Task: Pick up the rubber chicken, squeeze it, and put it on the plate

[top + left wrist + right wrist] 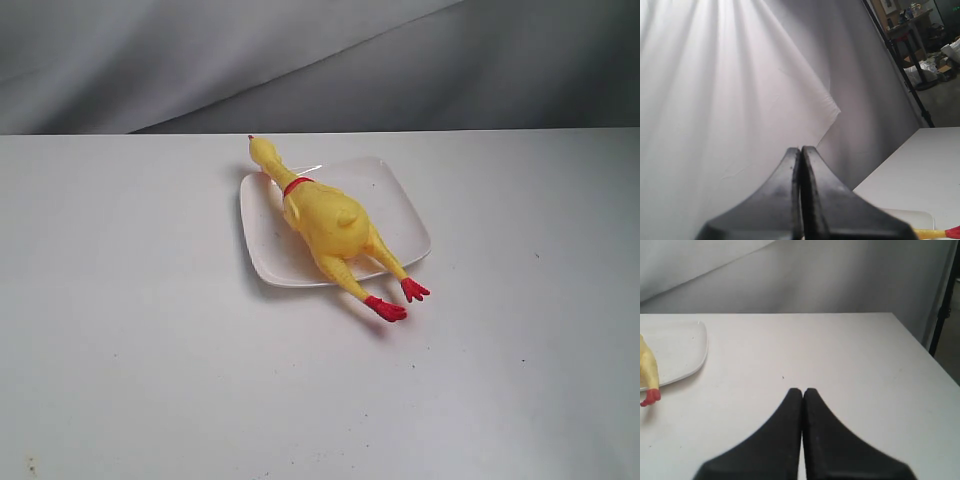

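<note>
The yellow rubber chicken [327, 221] lies lengthwise across the white square plate [400, 205]. Its head and red comb stick out past the far rim, and its red feet hang over the near rim onto the table. Neither arm shows in the exterior view. My left gripper [801, 149] is shut and empty, raised toward the backdrop; a bit of the plate [920, 217] and a chicken leg [935, 232] peek in beside it. My right gripper [803, 390] is shut and empty above the table, well away from the plate [680, 347] and the chicken [647, 372].
The white table [150, 350] reaches to a grey cloth backdrop [320, 60]. Its side edge [920, 347] drops off beside the right gripper. A black stand [900, 60] and room clutter lie beyond the cloth in the left wrist view.
</note>
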Action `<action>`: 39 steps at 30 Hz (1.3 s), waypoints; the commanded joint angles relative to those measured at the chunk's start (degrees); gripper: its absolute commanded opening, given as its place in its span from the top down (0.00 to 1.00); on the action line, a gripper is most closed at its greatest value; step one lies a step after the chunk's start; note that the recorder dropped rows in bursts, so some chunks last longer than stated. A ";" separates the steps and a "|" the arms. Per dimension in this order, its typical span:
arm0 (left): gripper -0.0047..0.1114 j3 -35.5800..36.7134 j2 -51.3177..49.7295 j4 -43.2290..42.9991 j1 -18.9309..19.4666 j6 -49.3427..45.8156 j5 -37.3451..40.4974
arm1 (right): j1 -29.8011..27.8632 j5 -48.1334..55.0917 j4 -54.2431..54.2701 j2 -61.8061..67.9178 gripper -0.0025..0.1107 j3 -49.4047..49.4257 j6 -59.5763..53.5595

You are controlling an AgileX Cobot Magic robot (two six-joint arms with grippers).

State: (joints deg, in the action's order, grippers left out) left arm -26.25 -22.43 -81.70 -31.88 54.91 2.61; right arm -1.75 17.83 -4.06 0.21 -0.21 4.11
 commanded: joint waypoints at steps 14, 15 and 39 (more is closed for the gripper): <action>0.96 0.22 0.30 0.70 -0.11 0.57 0.42 | -0.43 1.71 1.97 -0.21 0.98 0.21 -0.42; 0.96 0.22 0.30 0.70 -0.11 0.57 0.42 | -0.43 1.71 1.97 -0.21 0.98 0.21 -0.42; 0.96 0.22 5.54 0.45 7.83 0.57 -2.61 | -0.43 1.71 1.97 -0.21 0.98 0.21 -0.42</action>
State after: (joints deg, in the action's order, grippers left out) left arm -26.25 -19.50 -81.70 -27.93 54.91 1.02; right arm -1.75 19.68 -2.41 0.21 -0.21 3.99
